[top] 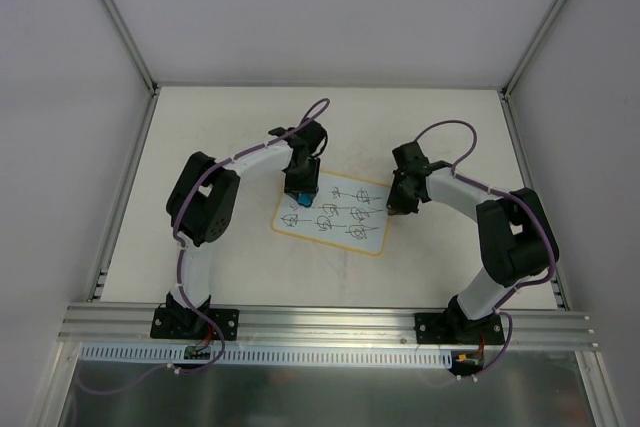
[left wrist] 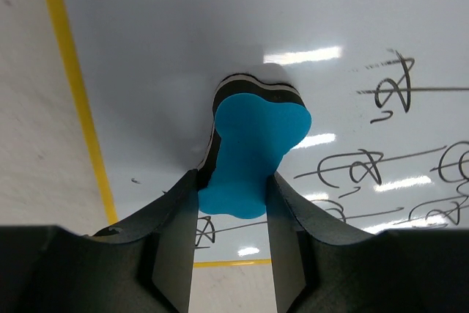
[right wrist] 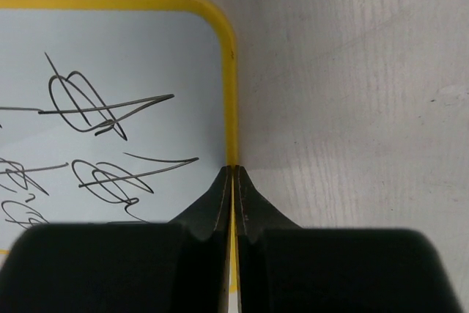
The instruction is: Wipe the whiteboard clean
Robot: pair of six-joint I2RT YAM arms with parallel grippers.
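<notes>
1. One whiteboard (top: 345, 222), scribbled, lies on the table (top: 220, 137) between both arms
2. Left gripper (left wrist: 233, 188) clamps blue eraser (left wrist: 253, 144) on board's blank far-left part
3. Right gripper (right wrist: 232, 175) fingers pressed together at yellow rim (right wrist: 230, 93), possibly touching it

The whiteboard (top: 338, 219) is small and white, with round corners and a thin yellow rim. It lies flat near the middle of the surface (top: 230, 122), turned a little. Dark scribbles (right wrist: 88, 108) sit on it in rows. One part by the rim is plain white.
</notes>
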